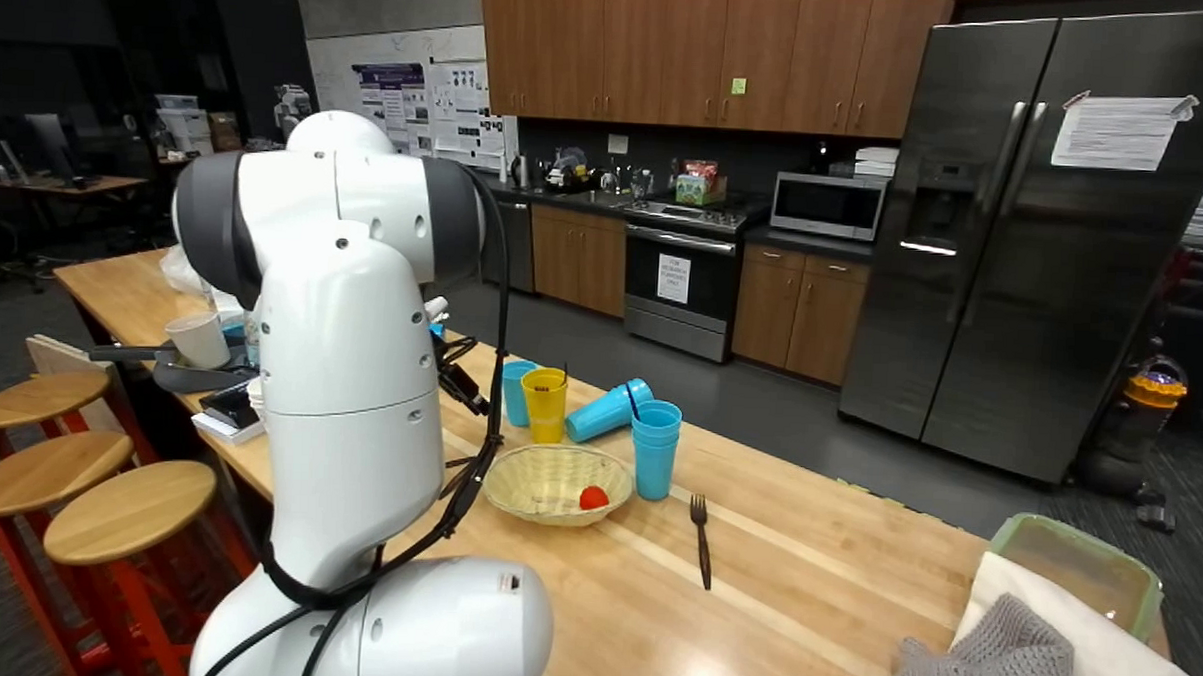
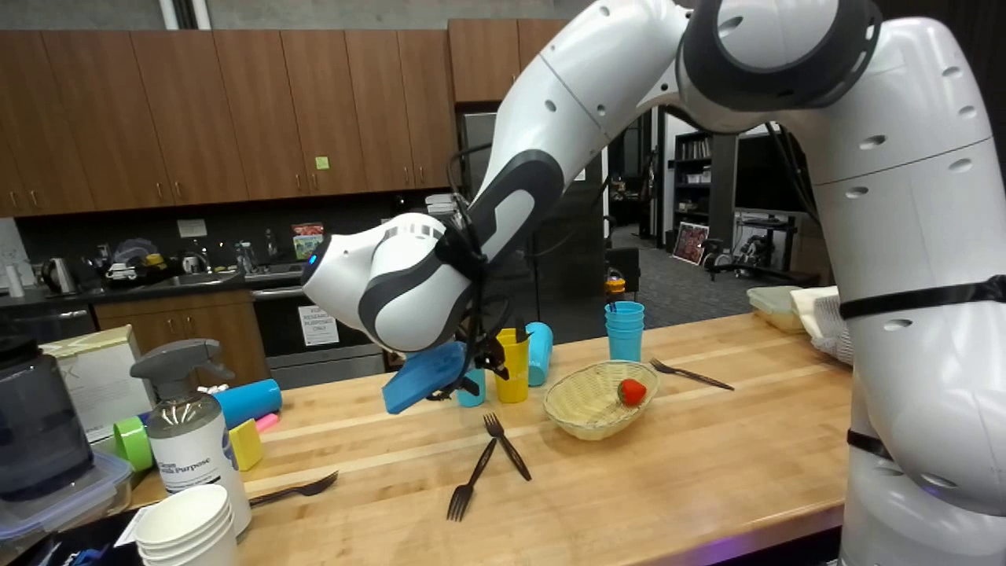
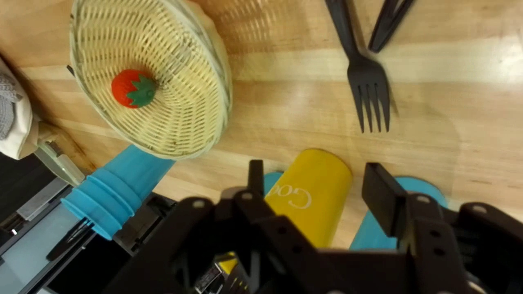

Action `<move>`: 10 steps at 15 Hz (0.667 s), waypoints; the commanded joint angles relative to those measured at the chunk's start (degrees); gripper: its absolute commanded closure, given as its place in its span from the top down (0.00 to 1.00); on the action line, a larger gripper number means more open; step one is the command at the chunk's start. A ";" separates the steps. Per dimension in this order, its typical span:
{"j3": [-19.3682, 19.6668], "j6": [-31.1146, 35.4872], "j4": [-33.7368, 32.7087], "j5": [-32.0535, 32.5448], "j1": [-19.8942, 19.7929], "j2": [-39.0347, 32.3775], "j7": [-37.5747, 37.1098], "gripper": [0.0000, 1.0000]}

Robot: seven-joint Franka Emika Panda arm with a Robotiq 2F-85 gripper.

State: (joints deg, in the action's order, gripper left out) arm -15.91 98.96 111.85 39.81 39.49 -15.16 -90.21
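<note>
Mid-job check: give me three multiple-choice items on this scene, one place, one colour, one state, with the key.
1. Where is the strawberry?
A) on the floor
B) in the basket
C) on a stool

2. What colour is the cup stack beside the basket?
A) blue
B) red
C) green

3. How do the fingers stand?
A) pressed together
B) clamped on a fork
C) apart

1 B: the wrist view shows it inside the rim.
2 A: light blue in both exterior views.
3 C: the yellow cup shows through the gap between them in the wrist view.

Oven sign (image 2: 317, 325): "FOR RESEARCH PURPOSES ONLY"; bottle (image 2: 195, 448): "Purpose"; yellow cup (image 3: 320, 192): "Go…"
</note>
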 commanded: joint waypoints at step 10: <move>-1.12 12.19 2.25 -11.66 -1.06 -5.25 1.08 1.00</move>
State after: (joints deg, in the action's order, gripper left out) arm -16.95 108.61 112.49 30.86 39.11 -20.41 -89.87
